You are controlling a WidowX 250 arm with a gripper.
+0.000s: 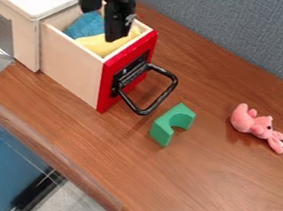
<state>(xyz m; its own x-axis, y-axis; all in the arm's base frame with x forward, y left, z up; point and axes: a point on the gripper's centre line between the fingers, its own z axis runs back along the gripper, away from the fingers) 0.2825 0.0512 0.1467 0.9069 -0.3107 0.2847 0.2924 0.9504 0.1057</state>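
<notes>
Over an open wooden drawer point(76, 67) with the black gripper point(99, 25), jaws spread apart and holding nothing.
Just below the jaws, see yellow cloth point(100, 45) in the drawer, beside blue cloth point(85, 28). Looks light, soft and floppy, not easy to break or let slip; best to pinch at a fold near the middle. To the right of the jaws, see the black handle point(162, 96), then a green block point(165, 126) and pink teddy bear point(260, 126).

fixed camera, slanting down over tabletop, mid-range
</notes>
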